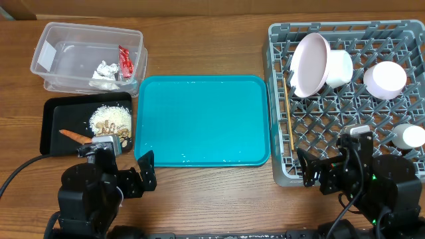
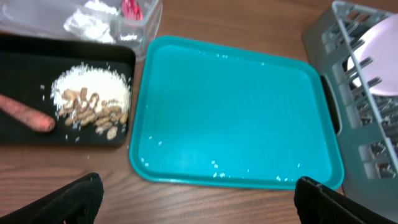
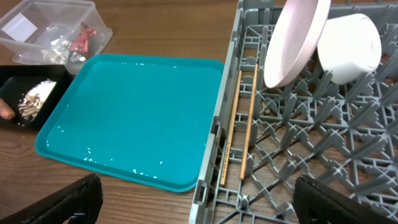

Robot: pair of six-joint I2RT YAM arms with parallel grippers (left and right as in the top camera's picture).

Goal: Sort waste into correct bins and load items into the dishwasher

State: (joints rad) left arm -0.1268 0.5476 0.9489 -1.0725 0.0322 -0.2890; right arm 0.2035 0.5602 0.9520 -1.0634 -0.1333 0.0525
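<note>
Waste sits sorted at the left of the overhead frame: red snack wrapper (image 1: 124,61) and crumpled tissues (image 1: 106,70) in the clear tub (image 1: 46,40) at upper left, and rice (image 1: 109,118) and carrot (image 1: 74,135) in the black tray (image 1: 52,126) below, dry rubbish apart from food. At right, the large pale pink bowl (image 1: 310,64) leans between the dish rack's (image 1: 282,174) pegs, presumably to drain, with the chopsticks (image 1: 288,113) flat along its left wall. My left claw (image 2: 198,182) and right claw (image 3: 198,182) hang spread and empty at the bottom edge.

Brown wood-grain table (image 1: 199,192) under soft, even light from above
</note>
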